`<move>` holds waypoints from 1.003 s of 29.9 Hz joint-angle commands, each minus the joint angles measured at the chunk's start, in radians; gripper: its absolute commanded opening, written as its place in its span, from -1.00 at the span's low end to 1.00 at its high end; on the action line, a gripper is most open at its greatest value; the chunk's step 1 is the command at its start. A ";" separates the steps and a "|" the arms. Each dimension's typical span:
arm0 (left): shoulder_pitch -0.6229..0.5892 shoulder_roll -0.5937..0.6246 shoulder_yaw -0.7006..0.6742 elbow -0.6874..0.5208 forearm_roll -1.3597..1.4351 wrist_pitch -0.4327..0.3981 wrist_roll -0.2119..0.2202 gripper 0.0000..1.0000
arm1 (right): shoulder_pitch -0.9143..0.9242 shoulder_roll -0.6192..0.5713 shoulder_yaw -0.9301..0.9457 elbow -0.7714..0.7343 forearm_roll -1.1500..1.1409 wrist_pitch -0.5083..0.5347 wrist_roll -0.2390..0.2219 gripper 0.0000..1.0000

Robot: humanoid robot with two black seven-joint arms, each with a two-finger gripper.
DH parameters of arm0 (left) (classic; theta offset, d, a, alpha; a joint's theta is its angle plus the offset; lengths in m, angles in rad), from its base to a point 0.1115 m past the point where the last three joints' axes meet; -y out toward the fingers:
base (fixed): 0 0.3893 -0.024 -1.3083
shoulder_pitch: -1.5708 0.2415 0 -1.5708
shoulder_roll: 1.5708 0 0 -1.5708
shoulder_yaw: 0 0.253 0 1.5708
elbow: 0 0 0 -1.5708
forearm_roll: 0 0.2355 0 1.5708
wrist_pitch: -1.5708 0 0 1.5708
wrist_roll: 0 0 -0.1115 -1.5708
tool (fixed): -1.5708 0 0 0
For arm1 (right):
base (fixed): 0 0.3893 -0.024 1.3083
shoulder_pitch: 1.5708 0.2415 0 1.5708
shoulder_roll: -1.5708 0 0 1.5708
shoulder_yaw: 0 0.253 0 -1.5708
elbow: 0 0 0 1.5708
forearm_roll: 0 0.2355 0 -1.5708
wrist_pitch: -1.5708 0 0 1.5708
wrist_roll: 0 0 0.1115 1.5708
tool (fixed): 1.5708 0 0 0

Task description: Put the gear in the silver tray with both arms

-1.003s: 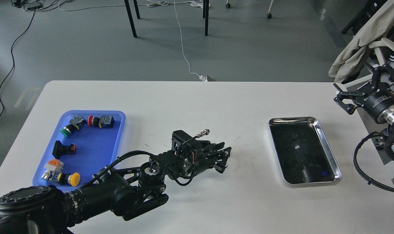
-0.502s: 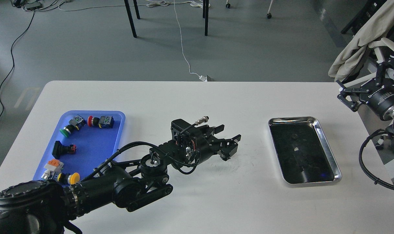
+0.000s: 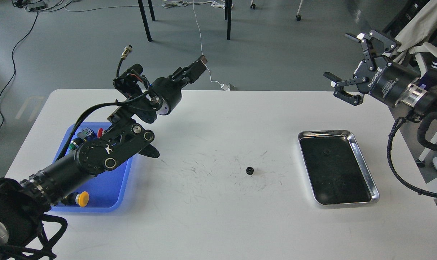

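Observation:
A small black gear (image 3: 250, 170) lies on the white table (image 3: 218, 224), left of the silver tray (image 3: 375, 191) and apart from it. The tray's dark bottom holds only a tiny dark speck near its far end. My left arm is raised high over the table's far left. My left gripper (image 3: 195, 68) points up and to the right, seen side-on, so its fingers overlap and their gap is hidden. It holds nothing that I can see. My right gripper (image 3: 338, 56) hangs open and empty in the air beyond the tray's far right corner.
A blue plastic tray (image 3: 106, 195) with several push buttons, one of them yellow (image 3: 82, 199), sits at the left, partly under my left arm. Cables hang off both arms. Chair legs and floor cables lie beyond the table's far edge.
My left arm has lifted off the table and swung up and back to the left, leaving the gear on the table. My right gripper has risen and moved left toward the table.

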 commanded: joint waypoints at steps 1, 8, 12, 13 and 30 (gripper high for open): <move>0.011 0.112 -0.003 -0.029 -0.172 -0.002 0.000 0.96 | 0.158 0.016 -0.157 0.012 -0.186 0.000 -0.031 0.96; 0.012 0.208 -0.004 -0.038 -0.378 -0.005 -0.010 0.96 | 0.580 0.232 -0.786 0.025 -0.300 0.000 -0.068 0.96; 0.023 0.221 -0.004 -0.055 -0.389 -0.002 -0.013 0.96 | 0.702 0.408 -1.015 0.038 -0.429 0.000 -0.109 0.95; 0.031 0.230 -0.006 -0.072 -0.389 -0.002 -0.013 0.96 | 0.720 0.447 -1.059 0.037 -0.443 0.000 -0.117 0.94; 0.035 0.251 -0.026 -0.104 -0.387 0.000 -0.017 0.96 | 0.733 0.800 -1.316 -0.170 -0.441 0.000 -0.149 0.86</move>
